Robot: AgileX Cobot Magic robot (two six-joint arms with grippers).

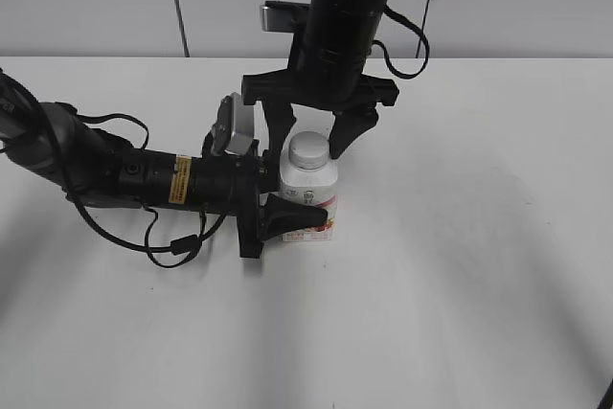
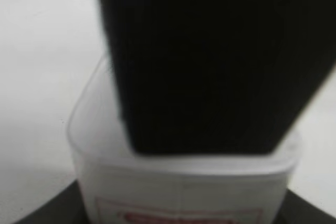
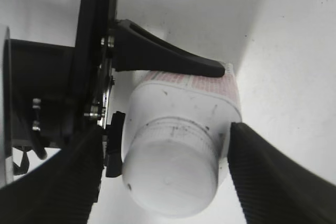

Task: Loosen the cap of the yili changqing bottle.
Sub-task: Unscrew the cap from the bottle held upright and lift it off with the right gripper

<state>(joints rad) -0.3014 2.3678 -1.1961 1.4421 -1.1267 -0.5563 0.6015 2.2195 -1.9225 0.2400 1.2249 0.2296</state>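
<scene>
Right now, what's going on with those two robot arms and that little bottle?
The left gripper reaches in sideways and holds the white yili changqing bottle by its body, upright on the white table. The right gripper hangs above, its fingers open on either side of the white cap. The cap is on the bottle and not yet gripped.

Honestly nothing here is readable. The bottle (image 1: 309,189) has a dark logo and pink-red label print near the middle of the exterior view, too small to make out. The yellow sticker (image 1: 178,180) on the arm at center-left is just a blur.
</scene>
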